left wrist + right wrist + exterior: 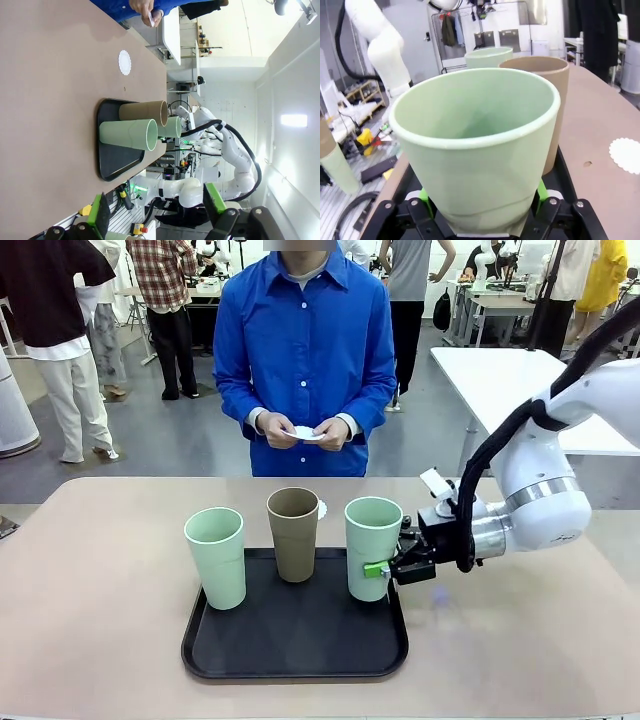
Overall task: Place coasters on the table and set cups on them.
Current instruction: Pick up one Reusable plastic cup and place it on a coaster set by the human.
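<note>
Three cups stand on a black tray: a mint green one at left, a brown one in the middle, a mint green one at right. My right gripper is shut on the right cup low on its side; in the right wrist view that cup sits between the green pads. One white lace coaster lies on the table behind the brown cup. The person holds another coaster in both hands. My left gripper hangs open, well off from the tray.
The person in a blue shirt stands at the far edge of the table. A white table stands behind at the right. Bare tabletop lies left and right of the tray.
</note>
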Tool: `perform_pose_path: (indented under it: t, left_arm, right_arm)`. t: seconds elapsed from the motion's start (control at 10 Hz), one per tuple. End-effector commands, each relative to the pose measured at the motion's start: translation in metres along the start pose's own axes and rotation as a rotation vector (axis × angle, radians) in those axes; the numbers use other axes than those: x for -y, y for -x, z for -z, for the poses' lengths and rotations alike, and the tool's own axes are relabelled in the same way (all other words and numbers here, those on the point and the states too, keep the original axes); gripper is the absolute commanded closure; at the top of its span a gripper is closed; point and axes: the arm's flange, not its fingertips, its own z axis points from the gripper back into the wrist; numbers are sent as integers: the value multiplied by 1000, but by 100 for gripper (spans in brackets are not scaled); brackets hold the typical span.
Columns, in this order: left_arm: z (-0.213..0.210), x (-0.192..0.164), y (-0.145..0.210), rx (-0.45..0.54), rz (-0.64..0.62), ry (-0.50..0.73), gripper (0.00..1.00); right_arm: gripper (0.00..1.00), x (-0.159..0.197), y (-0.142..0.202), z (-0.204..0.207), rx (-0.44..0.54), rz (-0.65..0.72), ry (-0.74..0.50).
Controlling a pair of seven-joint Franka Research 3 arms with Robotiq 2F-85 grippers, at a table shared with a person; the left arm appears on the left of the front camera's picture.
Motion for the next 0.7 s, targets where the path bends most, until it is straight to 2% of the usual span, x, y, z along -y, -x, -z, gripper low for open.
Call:
perform_pose_path:
  t: [0.0,0.3,0.5,0.6]
  left_arm:
    - [-1,1,1,2,1,10,0]
    - [-1,1,1,2,1,10,0]
    - [-1,1,1,2,1,10,0]
    - [-1,1,1,2,1,10,0]
  right_arm:
    - [35,-36,-69,-9,12,103,44]
    - [35,-40,-131,-13,12,136,77]
    - [35,-46,-144,-8,-5,106,79]
    - [35,-44,-140,-18,-2,113,52]
